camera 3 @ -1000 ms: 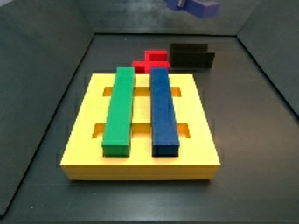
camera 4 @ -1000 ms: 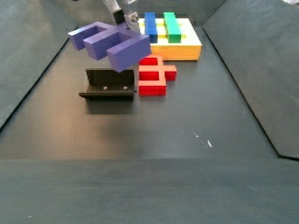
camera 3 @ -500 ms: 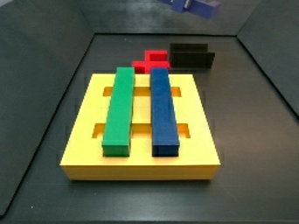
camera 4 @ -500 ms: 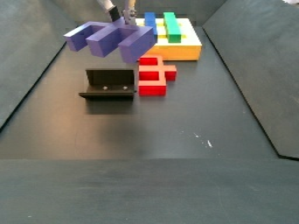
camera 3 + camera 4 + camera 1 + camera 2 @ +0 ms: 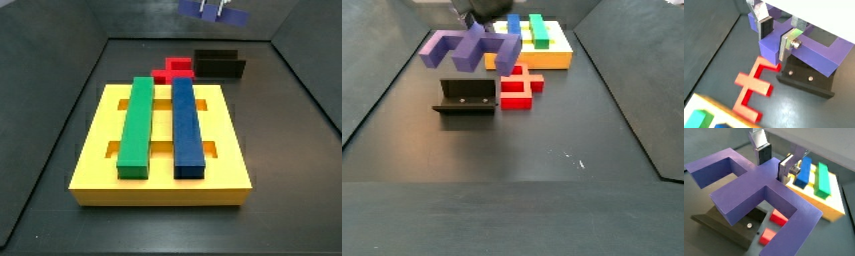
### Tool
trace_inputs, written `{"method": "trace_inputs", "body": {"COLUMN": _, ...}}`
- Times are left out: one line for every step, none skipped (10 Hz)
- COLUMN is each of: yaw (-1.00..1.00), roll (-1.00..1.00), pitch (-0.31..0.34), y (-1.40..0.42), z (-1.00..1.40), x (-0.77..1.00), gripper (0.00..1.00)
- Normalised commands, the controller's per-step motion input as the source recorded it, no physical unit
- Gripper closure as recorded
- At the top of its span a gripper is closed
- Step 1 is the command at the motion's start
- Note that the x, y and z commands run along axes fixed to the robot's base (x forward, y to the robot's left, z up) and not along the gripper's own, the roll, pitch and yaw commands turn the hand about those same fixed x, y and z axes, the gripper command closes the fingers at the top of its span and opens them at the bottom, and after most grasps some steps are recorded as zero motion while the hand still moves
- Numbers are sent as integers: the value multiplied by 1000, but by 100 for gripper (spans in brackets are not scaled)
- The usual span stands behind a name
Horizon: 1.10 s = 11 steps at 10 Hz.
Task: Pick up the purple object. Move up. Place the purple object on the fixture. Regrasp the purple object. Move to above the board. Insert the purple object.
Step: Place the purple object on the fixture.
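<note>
Operator: Requesting status of end effector (image 5: 476,18) and purple object (image 5: 472,48).

Technician: Clamping across the middle stub of the purple object (image 5: 757,188), silver fingers (image 5: 787,44) pressing on both sides in both wrist views. Hanging clear of the tabletop (image 5: 543,190), above the fixture (image 5: 466,97) and slightly toward the board (image 5: 549,62).

Operator: Asking what has changed over the last second.

Technician: Levelling out. Earlier sitting skewed in the grip; now showing its legs pointing downward in a side view. Also drifting sideways in the opposite side view (image 5: 214,10). Judging this as alignment for the placement on the fixture (image 5: 219,64); not yet touching it, so regrasp and insertion remaining.

Operator: Requesting limits of visibility.

Technician: Losing most of the end effector and part of the purple object past the frame edge in a side view. Covering part of the fixture (image 5: 807,80) with the purple object (image 5: 817,52) in a wrist view, so judging the remaining gap poorly. Blurring of the red piece (image 5: 751,85) in the same view. Hiding the board slots (image 5: 160,185) partly under the green bar (image 5: 136,120) and the blue bar (image 5: 187,125); not confirming which slot is awaiting the purple object.
</note>
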Motion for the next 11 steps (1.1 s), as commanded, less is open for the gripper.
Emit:
{"method": "trace_inputs", "body": {"yaw": 734, "roll": -697, "pitch": 97, "y": -40, "z": -114, "x": 11, "gripper": 100}}
{"method": "trace_inputs", "body": {"yaw": 751, "roll": -631, "pitch": 54, "y": -60, "z": -160, "x": 31, "gripper": 100}}
{"method": "trace_inputs", "body": {"yaw": 703, "roll": -597, "pitch": 63, "y": -146, "z": -263, "x": 166, "gripper": 100}}
{"method": "trace_inputs", "body": {"yaw": 563, "roll": -443, "pitch": 157, "y": -189, "z": -254, "x": 431, "gripper": 100}}
{"method": "trace_inputs", "body": {"yaw": 609, "roll": -437, "pitch": 109, "y": -120, "z": -246, "x": 340, "gripper": 100}}
{"method": "trace_inputs", "body": {"yaw": 500, "roll": -331, "pitch": 109, "y": 0, "z": -246, "x": 469, "gripper": 100}}
{"method": "trace_inputs", "body": {"yaw": 431, "roll": -306, "pitch": 206, "y": 0, "z": -283, "x": 531, "gripper": 100}}
{"method": "trace_inputs", "body": {"yaw": 349, "roll": -586, "pitch": 60, "y": 0, "z": -257, "x": 500, "gripper": 100}}
{"method": "trace_inputs", "body": {"yaw": 137, "roll": -746, "pitch": -14, "y": 0, "z": -337, "x": 543, "gripper": 100}}
{"method": "trace_inputs", "body": {"yaw": 11, "roll": -831, "pitch": -226, "y": 229, "z": -303, "x": 160, "gripper": 100}}
{"method": "trace_inputs", "body": {"yaw": 6, "roll": -703, "pitch": -211, "y": 320, "z": -197, "x": 0, "gripper": 100}}
